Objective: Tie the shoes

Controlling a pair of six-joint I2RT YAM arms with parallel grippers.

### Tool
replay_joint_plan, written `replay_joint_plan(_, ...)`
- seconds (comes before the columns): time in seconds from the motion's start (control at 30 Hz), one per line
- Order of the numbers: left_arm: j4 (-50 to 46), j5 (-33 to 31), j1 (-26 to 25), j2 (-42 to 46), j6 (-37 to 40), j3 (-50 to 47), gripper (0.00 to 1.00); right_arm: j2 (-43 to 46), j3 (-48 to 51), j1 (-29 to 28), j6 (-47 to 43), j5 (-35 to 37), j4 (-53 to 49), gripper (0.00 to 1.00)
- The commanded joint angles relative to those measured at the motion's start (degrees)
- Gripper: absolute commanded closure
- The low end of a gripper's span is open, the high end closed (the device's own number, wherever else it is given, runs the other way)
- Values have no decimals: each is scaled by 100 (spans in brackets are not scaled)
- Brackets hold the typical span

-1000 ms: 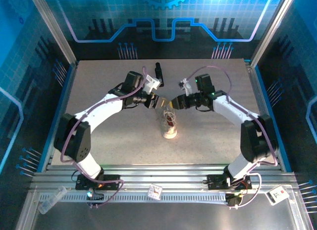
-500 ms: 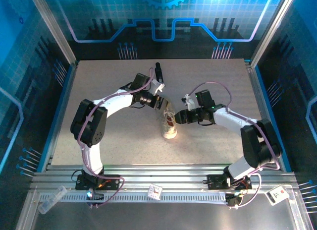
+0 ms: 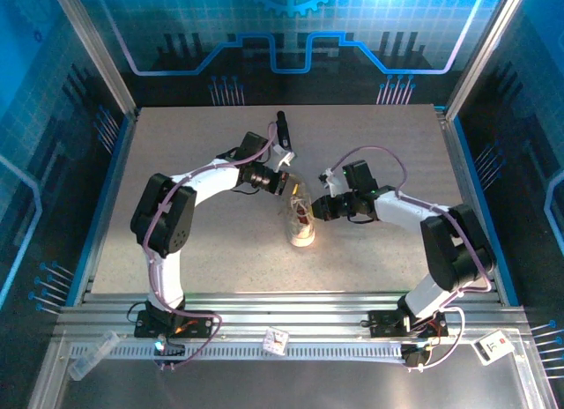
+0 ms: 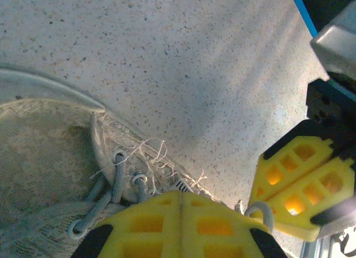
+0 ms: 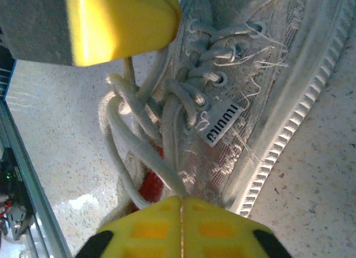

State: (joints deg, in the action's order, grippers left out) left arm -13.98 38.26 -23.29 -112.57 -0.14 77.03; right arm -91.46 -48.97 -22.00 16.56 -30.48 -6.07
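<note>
Light sneaker [image 3: 302, 224], limp thin laces [image 5: 167, 102] — best held near the ends; left pincer [image 4: 179, 196] and right pincer [image 5: 181, 201] each clamp shut on a strand.

top: overhead, looking down at whole table [image 3: 229, 250] | wrists: very close, both on sneaker [image 4: 44, 141], apparently opposite sides

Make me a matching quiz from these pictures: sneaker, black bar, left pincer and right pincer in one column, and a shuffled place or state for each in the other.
1 sneaker
2 black bar
3 left pincer
4 right pincer

A shut on a lace, right of the sneaker
B middle of the table, between both pincers
C far part of the table, beyond the arms
D shut on a lace, left of the sneaker

Pairs: 1-B, 2-C, 3-D, 4-A
</note>
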Motion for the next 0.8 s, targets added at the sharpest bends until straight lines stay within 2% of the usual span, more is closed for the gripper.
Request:
replay_joint_plan(0.0, 84, 156, 35, 259, -75, 7, 100, 389, 52, -57, -45, 35, -14, 96)
replay_joint_plan(0.17, 386, 137, 26, 513, -349, -214, 100, 652, 81, -58, -108, 89, -258, 99)
replay_joint_plan(0.4, 1339, -31, 22, 819, -1065, -885, 100, 690, 58, 2, -139, 105, -700, 100)
replay_joint_plan(0.77, 2888, -105, 344, 756, -2126, -1933, 100, 646, 384, 523, 48, 17, -980, 100)
